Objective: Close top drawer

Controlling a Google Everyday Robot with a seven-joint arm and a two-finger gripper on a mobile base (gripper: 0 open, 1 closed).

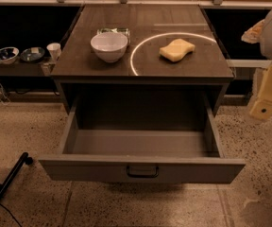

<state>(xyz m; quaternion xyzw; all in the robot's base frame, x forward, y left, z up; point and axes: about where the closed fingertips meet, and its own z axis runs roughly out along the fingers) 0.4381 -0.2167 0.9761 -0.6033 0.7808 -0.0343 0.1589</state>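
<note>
The top drawer of a grey-brown wooden cabinet is pulled far out toward me. Its inside is empty. Its flat front has a small dark loop handle at the centre. My gripper hangs at the right edge of the view, a pale yellow and white part of the arm. It is to the right of the drawer's right side, above the floor, and touches nothing. No other drawer fronts show below the open one.
On the cabinet top stand a white bowl and a yellow sponge. A low shelf at the left holds two dark bowls and a small cup. A black bar lies on the speckled floor at lower left.
</note>
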